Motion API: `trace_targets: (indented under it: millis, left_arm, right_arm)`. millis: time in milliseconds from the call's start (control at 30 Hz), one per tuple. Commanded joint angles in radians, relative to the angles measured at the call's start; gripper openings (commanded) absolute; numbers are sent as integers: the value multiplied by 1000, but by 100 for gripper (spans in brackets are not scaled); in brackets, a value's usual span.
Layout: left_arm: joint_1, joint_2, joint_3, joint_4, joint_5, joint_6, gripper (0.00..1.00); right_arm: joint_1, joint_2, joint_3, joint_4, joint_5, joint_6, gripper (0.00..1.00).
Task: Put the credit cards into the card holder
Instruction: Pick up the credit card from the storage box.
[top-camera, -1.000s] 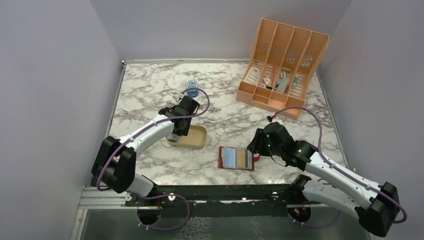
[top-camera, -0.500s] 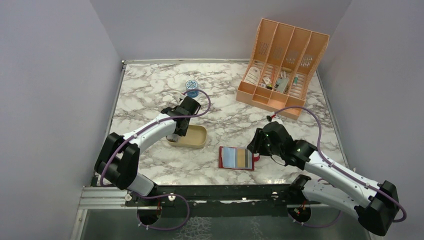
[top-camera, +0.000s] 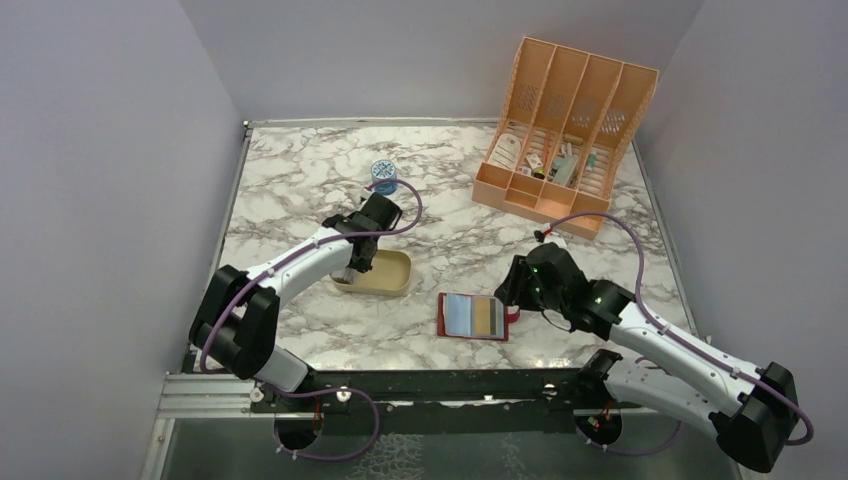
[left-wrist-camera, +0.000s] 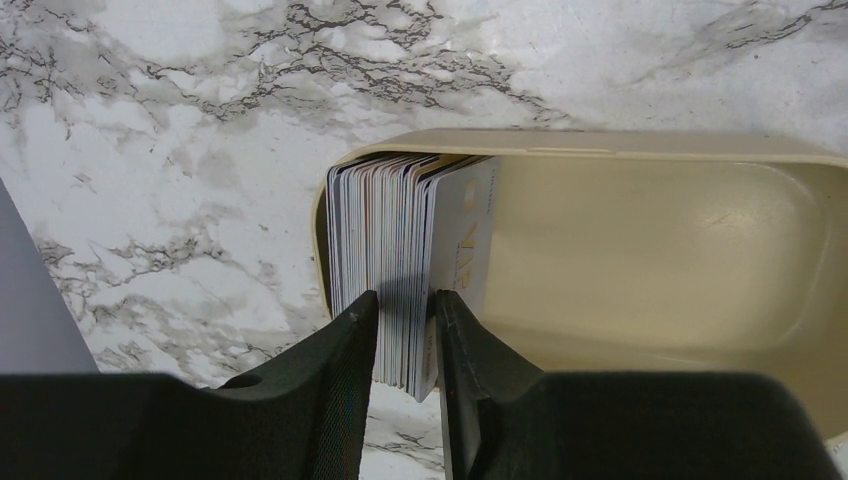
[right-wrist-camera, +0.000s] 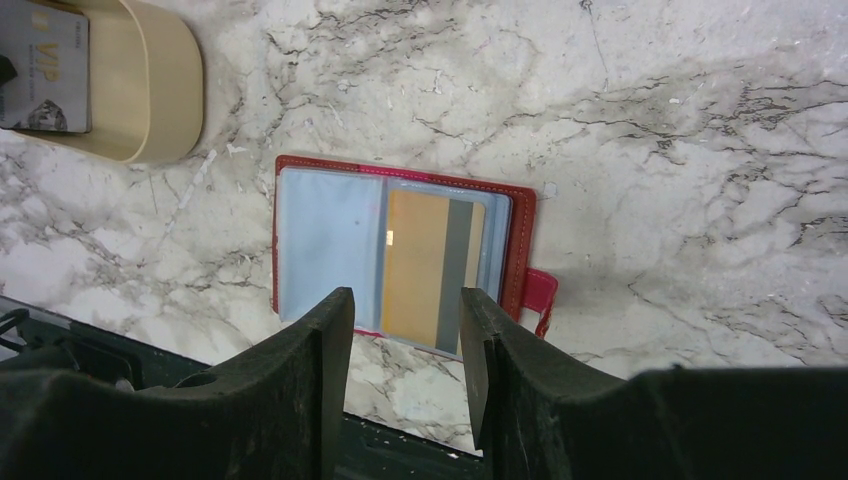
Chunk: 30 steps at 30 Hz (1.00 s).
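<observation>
Marble table (top-camera: 300, 170) fills the floor of the shot. The big peach slotted organizer (top-camera: 565, 120) sits up at the far right corner, with small oddments in its front compartments.

The left arm reaches out over the shallow tan tray (left-wrist-camera: 650, 230), which lies left of centre. The left gripper (left-wrist-camera: 405, 310) is down at the tray's left end, jaws clamped on the credit cards (left-wrist-camera: 400, 230). The stack stands on edge against that end wall. The black fingers (left-wrist-camera: 350, 350) pinch the front bundle of it, pads tight on either side, with more cards standing outside the left pad. The front card is pale, with gold lettering on its face.

Over on the right, the right gripper (right-wrist-camera: 405, 300) hangs above the card holder (right-wrist-camera: 325, 230), jaws part open with nothing between them. The dark red holder lies open flat on the marble near the front edge, just right of the tray but apart from it. Its pale blue pockets face up, and its snap tab (right-wrist-camera: 540, 290) sticks out to one side. One tan card with a grey stripe (right-wrist-camera: 430, 260) already sits in a pocket.

Smallest of all, a little blue round object (top-camera: 384, 172) sits beyond the tray.
</observation>
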Motion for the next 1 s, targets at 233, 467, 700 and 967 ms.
trace_targets:
  millis: [233, 467, 700, 967]
  left_arm:
    - [5, -23, 34, -12, 13, 3, 24]
    - [5, -25, 42, -13, 24, 5, 19]
    - [5, -28, 42, -14, 43, 4, 11]
    - [5, -63, 53, -22, 108, -13, 0]
  right_arm:
    - [2, -12, 13, 12, 28, -3, 43]
    - [2, -6, 11, 14, 23, -1, 43]
    - [2, -7, 9, 14, 22, 0, 43]
    - [2, -10, 14, 11, 17, 0, 43]
